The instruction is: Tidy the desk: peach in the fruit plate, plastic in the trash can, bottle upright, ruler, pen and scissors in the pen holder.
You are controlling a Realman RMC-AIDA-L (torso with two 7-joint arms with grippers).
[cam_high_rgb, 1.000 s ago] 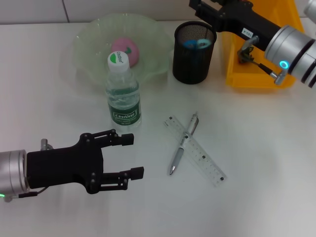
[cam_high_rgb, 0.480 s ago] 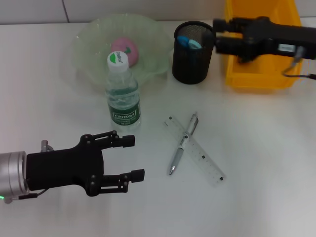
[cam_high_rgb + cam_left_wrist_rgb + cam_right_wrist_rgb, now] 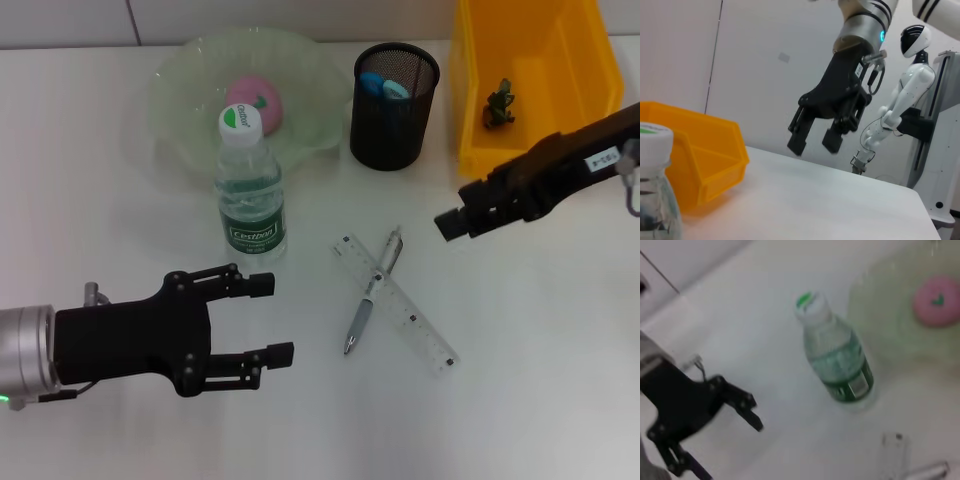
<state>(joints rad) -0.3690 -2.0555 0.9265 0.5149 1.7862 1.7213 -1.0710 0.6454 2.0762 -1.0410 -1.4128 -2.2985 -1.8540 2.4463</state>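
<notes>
Overhead, head view: peach (image 3: 253,101) in fruit plate (image 3: 180,90), bottle (image 3: 248,185) upright, scissors (image 3: 383,86) in pen holder (image 3: 394,92), plastic (image 3: 497,104) in trash can (image 3: 530,60), pen (image 3: 371,290) w/ ruler (image 3: 397,303) left on desk, left gripper (image 3: 268,318) spread, idle; left wrist view: right gripper (image 3: 815,142) spread, empty; right wrist view: bottle upright nr plate.

A white tabletop (image 3: 560,340) fills the head view and carries everything set out on it. Beyond the table's far edge runs a pale wall (image 3: 765,75). Past the table's end stands a white humanoid robot figure (image 3: 910,100) on a grey stand (image 3: 940,165).
</notes>
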